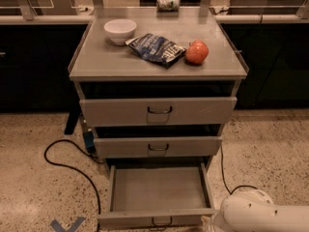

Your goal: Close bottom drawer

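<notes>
The bottom drawer [159, 190] of the grey metal cabinet is pulled far out and empty inside. Its narrow front panel sits at the bottom edge of the view with a small dark loop handle [162, 221] at centre. The white arm [260, 214] shows at the bottom right, just right of the drawer's front corner. The gripper itself is out of view below the frame. The middle drawer [158, 147] and top drawer [159, 111] stand slightly out.
On the cabinet top [96, 62] are a white bowl [119, 30], a dark chip bag [157, 48], a red apple [197, 52] and a can [168, 3]. A black cable [63, 163] loops on the speckled floor at left. Dark counters stand on both sides.
</notes>
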Robot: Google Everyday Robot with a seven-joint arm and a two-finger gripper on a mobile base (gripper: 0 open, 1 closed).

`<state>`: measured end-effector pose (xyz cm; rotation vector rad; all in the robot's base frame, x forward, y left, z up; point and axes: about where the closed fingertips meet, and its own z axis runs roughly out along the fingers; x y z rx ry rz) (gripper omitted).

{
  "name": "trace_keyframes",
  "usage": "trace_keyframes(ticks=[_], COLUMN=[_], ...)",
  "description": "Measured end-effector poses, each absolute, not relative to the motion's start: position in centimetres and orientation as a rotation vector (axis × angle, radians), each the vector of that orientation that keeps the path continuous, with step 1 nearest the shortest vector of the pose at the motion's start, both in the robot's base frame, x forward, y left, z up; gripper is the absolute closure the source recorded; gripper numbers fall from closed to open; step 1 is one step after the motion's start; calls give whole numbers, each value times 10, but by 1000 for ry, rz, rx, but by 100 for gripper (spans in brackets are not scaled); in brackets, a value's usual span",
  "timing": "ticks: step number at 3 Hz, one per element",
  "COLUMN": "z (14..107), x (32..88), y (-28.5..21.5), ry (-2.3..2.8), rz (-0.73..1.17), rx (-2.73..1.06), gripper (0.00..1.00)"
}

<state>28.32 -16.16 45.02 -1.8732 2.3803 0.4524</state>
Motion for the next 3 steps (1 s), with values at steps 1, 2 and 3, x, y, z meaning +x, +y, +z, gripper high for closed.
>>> trace_keyframes(ticks=[1, 2, 3], z=[399, 338, 281], x=[299, 305, 303], y=[-183, -207, -221], ry=[2426, 2481, 2524], rz=[487, 554, 686], rx=[-1816, -1738, -1662], gripper=[0, 0, 0])
